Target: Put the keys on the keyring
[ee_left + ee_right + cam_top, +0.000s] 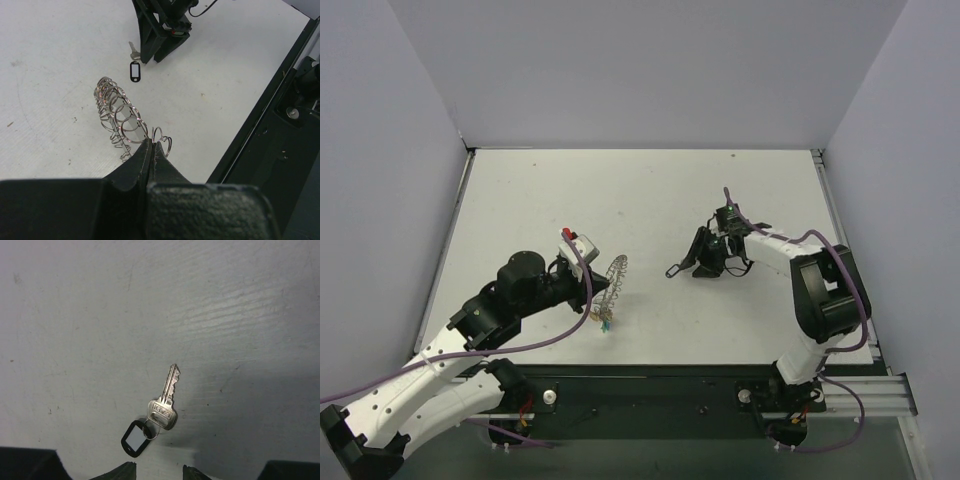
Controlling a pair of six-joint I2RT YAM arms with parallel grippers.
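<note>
Table [50, 75]; keyring [117, 112] partly behind left hand [152, 146]

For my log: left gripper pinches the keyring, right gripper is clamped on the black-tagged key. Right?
No: the right gripper is open, the black-tagged key lying free on the table, as the right wrist view shows. The left gripper does pinch the keyring.
</note>
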